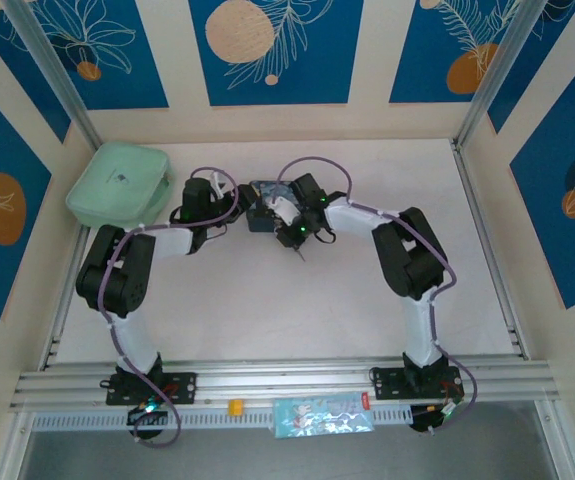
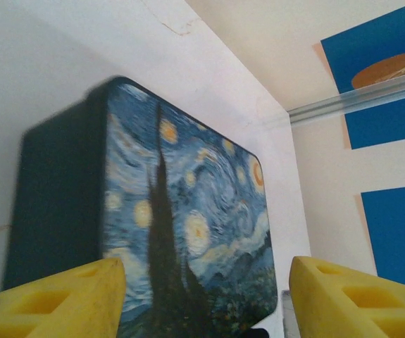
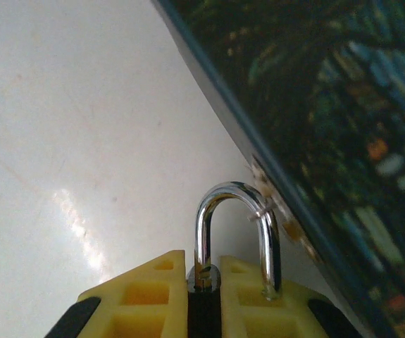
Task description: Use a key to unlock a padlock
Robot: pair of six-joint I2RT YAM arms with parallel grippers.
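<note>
- The padlock is clamped in the right end effector. Its dark body is squeezed between the two yellow fingers, so those are narrow and holding it.
- Long axis runs in line with the fingers. The silver shackle leads, arching out past the fingertips, and the body trails back into the grip.
- The shackle's left leg drops into the body. The right leg passes through a thin wire loop on the edge of the tin, so the padlock hangs right against the tin's side. Can't tell if it's locked or popped.
- From above, that all sits mid-bench toward the far side. The right arm reaches in from the right, and the padlock itself is too small to pick out there.
- The left end effector has its fingers spread wide with nothing in them, facing the tin from the left. The lid is just ahead of the tips.
- No writing I can read on the tin, just a swirly starry-night print with yellow stars and a dark cypress.
- There's a pale green box at the far left of the bench.
- A light blue packet lies on the near rail, print too small to read.
</note>
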